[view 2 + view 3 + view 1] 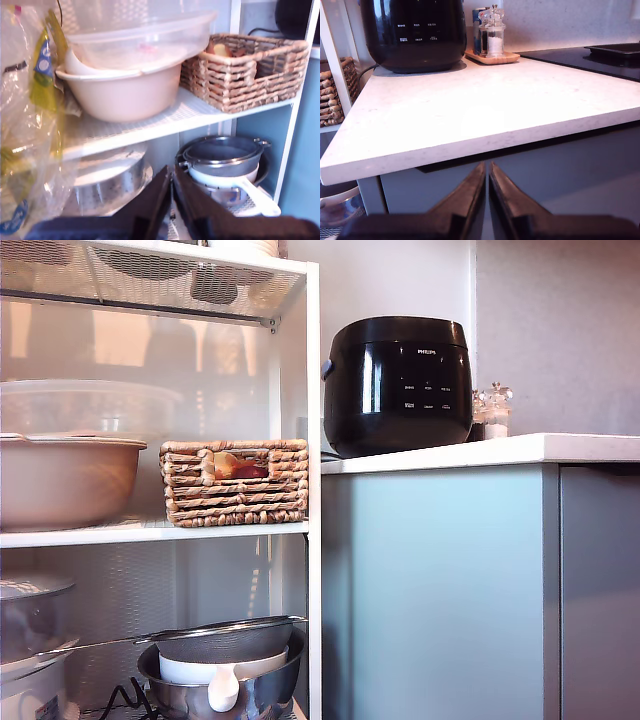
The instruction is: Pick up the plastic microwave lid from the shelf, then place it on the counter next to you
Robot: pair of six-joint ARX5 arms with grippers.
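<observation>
The plastic microwave lid (140, 40) is a clear frosted dome with a small red mark, resting in a beige bowl (120, 95) on the middle board of the white shelf (150, 122). The exterior view shows the lid (90, 405) at its left, on the shelf (313, 390). My first gripper (170, 171) is shut on nothing, below and in front of that board, apart from the lid. My second gripper (486, 165) is shut and empty, just below the edge of the white counter (470, 115). The counter (480, 452) sits over a blue-grey cabinet. Neither gripper appears in the exterior view.
A wicker basket (235, 483) sits beside the bowl. Below it stands a steel bowl with a mesh strainer (225, 157). Plastic bags (30, 125) hang close to my first gripper. On the counter are a black cooker (412, 32), grinders on a tray (492, 35) and a black cooktop (590, 57).
</observation>
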